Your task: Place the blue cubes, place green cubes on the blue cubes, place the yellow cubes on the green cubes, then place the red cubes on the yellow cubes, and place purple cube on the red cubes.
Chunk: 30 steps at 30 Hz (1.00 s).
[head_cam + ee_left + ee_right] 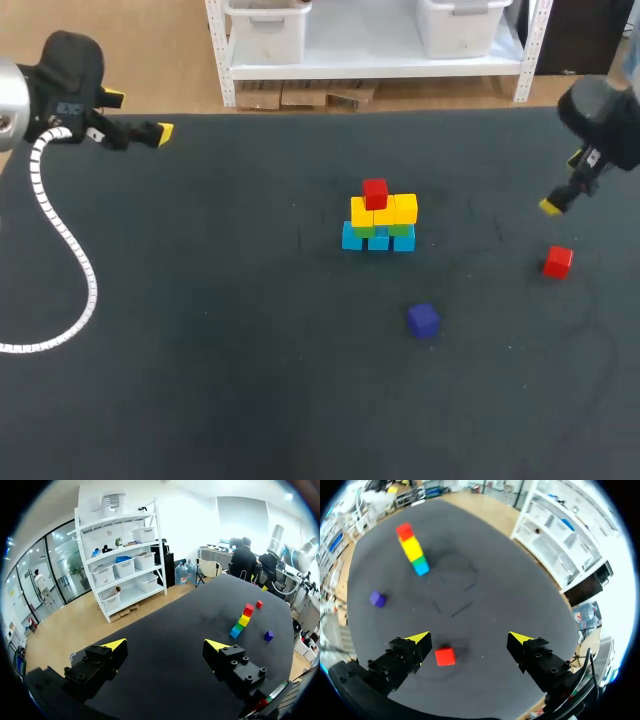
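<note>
Red loose cube lies nearer one finger of my wide-open, empty right gripper, so I might clip it aside descending.

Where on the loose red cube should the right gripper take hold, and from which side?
Likely on two opposite side faces of the loose red cube, coming down from above: it sits flat and alone on the table, all sides free, near the open right gripper.
</note>
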{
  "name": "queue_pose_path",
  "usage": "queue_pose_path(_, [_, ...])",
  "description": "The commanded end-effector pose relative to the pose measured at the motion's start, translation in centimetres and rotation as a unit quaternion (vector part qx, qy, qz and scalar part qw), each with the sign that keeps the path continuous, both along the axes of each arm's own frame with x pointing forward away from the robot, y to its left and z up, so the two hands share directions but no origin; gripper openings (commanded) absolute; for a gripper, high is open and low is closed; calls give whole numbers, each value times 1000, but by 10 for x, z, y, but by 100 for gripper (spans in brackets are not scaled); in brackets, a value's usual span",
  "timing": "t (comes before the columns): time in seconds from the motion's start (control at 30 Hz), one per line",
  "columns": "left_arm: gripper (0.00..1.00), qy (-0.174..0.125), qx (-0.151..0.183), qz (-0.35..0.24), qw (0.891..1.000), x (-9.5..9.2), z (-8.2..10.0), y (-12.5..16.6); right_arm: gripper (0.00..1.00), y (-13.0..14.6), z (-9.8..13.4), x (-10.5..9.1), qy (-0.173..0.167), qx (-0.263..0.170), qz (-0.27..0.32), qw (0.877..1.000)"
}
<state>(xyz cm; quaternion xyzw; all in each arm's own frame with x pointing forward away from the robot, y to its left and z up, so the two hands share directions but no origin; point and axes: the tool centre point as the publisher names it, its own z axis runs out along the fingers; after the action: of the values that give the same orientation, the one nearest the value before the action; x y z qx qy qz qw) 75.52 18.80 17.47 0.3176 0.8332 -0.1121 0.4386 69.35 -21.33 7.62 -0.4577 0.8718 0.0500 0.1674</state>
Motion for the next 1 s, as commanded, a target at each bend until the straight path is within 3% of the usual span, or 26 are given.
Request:
queue_pose_path(0.03, [100,-1,-2,-2,1000,0,0,1,100,2,-5,-2,54,0,38,998])
queue_pose_path(0.43, [100,-1,-2,-2,1000,0,0,1,100,5,-45,-37,135,-22,100,986])
queue_pose_path(0.9, [100,-1,-2,-2,1000,0,0,1,100,-2,-62,-53,179,-43,140,973])
queue_pose_path(1.0, [100,-1,-2,-2,1000,0,0,1,100,-5,-69,-54,188,-66,144,969])
